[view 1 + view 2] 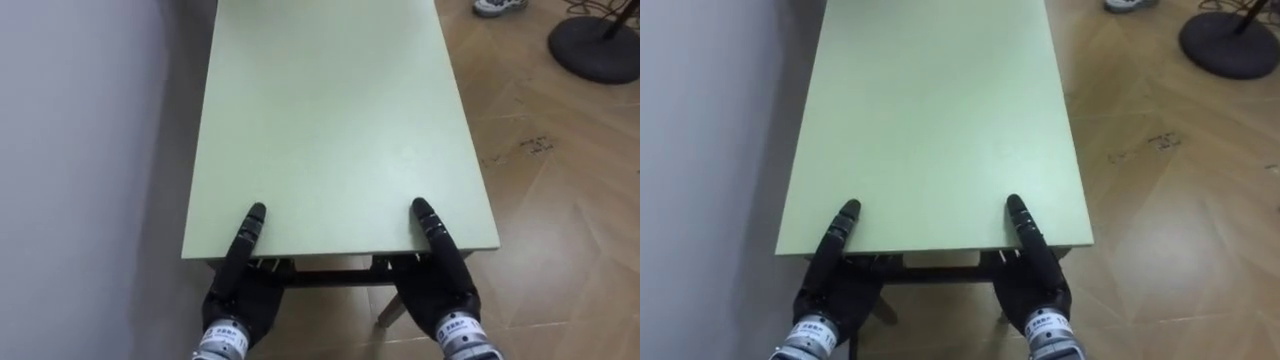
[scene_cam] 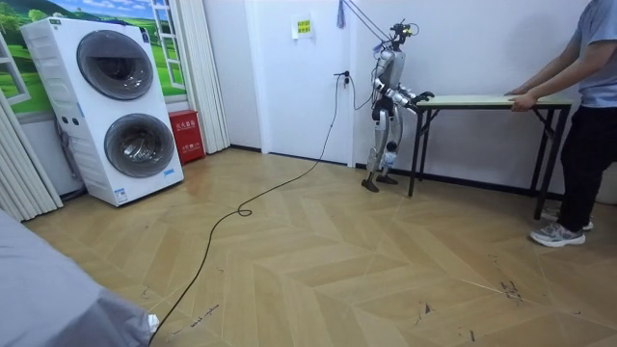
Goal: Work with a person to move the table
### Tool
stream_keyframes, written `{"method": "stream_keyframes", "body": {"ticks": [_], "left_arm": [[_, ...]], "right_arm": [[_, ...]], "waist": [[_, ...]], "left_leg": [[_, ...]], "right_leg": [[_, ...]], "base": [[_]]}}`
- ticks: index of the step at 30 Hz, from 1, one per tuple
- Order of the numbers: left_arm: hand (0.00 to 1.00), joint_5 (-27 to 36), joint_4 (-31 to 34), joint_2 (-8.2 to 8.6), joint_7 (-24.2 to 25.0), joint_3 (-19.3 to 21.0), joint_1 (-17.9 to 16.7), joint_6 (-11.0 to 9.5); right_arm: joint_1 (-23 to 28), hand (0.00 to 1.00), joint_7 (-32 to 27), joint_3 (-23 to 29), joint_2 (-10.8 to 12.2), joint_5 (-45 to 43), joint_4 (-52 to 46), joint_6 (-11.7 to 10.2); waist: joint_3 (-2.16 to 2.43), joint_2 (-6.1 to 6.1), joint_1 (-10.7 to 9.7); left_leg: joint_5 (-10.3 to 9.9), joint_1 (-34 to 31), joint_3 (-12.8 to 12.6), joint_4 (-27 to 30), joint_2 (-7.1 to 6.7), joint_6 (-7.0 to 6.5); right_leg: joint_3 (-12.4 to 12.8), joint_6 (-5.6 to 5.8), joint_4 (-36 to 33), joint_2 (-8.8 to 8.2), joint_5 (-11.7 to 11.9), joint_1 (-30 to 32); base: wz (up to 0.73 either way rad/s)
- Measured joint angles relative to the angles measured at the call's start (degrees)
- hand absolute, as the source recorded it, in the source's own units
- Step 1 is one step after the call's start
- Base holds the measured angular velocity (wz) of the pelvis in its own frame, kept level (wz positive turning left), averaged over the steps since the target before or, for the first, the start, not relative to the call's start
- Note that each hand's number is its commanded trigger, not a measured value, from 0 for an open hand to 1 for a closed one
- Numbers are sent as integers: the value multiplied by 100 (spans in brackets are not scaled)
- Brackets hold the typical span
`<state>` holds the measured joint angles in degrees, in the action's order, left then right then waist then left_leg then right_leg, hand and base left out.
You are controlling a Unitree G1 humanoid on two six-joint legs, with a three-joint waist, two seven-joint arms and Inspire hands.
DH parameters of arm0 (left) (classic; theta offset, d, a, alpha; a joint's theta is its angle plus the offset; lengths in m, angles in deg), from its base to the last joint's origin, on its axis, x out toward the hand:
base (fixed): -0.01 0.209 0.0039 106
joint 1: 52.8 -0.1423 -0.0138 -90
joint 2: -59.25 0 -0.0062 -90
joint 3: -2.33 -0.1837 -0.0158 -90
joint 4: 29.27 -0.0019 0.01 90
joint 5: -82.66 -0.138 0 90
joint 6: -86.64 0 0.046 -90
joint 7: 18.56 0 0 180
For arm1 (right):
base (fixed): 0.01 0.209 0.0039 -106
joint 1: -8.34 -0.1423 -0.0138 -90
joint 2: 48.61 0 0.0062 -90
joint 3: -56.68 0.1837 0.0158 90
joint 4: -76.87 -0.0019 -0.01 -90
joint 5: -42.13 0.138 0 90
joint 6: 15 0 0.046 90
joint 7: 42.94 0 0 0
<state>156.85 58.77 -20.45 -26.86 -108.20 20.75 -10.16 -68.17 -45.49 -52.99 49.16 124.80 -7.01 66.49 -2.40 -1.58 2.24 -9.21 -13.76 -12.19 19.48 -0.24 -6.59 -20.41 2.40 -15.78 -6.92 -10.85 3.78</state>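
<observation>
White wall (image 1: 80, 150) close along table's left side. Left hand (image 1: 238, 295) at near edge of flat, pale-green rectangular table (image 1: 330, 110), right hand (image 1: 442, 285) likewise; grasp not discernible. Round black stand base (image 1: 595, 45) far right on herringbone wood floor (image 1: 560, 200). Person (image 2: 590, 106) holds far end.

Both arms reach forward side by side, wrists level and roughly parallel. The left robot hand (image 1: 238, 295) clasps the near edge of the desk (image 1: 330, 120), thumb laid straight on top and fingers tucked under the edge. The right robot hand (image 1: 440, 290) grips the same way near the other corner. The robot stands upright.
</observation>
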Motion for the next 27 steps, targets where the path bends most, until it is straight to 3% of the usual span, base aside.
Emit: {"method": "stream_keyframes", "body": {"ticks": [9,15,19,23,24,25,27], "left_arm": [[100,-1,0,-21,-49,-4,-167,28],[100,-10,-44,-25,-131,-20,-237,61],[100,-15,-372,13,-110,-9,-237,70],[100,-14,-434,12,-97,7,-252,114],[96,-14,-441,12,-95,8,-252,114],[86,-14,-464,15,-83,15,-252,113],[87,-14,-501,23,-47,71,-254,114]], "right_arm": [[108,100,-54,-44,-39,3,4,58],[100,100,-94,-48,-60,2,112,128],[-14,100,-21,-46,-15,-66,511,219],[-17,100,-9,-42,35,-151,575,234],[-21,100,-9,-41,43,-153,590,234],[-40,100,-8,-34,72,-171,628,234],[-53,100,-8,-32,108,-224,666,235]], "waist": [[6,-8,2],[11,-17,7],[50,-76,2],[51,-93,2],[51,-93,0],[51,-91,-12],[53,-87,-19]], "left_leg": [[36,4,0,-9,-48,-63],[53,4,-11,24,-49,-91],[56,44,-12,13,-49,-98],[55,57,-7,5,-49,-87],[56,57,-7,6,-50,-86],[63,62,-9,6,-50,-84],[74,63,-11,3,-51,-85]], "right_leg": [[309,50,-8,8,33,87],[318,56,-35,5,63,91],[343,57,-91,-5,63,79],[336,58,-90,-9,62,84],[337,59,-90,-10,61,83],[344,62,-91,-10,59,84],[352,75,-89,-12,49,86]], "base": [[0],[-1],[0],[0],[0],[0],[0]]}}
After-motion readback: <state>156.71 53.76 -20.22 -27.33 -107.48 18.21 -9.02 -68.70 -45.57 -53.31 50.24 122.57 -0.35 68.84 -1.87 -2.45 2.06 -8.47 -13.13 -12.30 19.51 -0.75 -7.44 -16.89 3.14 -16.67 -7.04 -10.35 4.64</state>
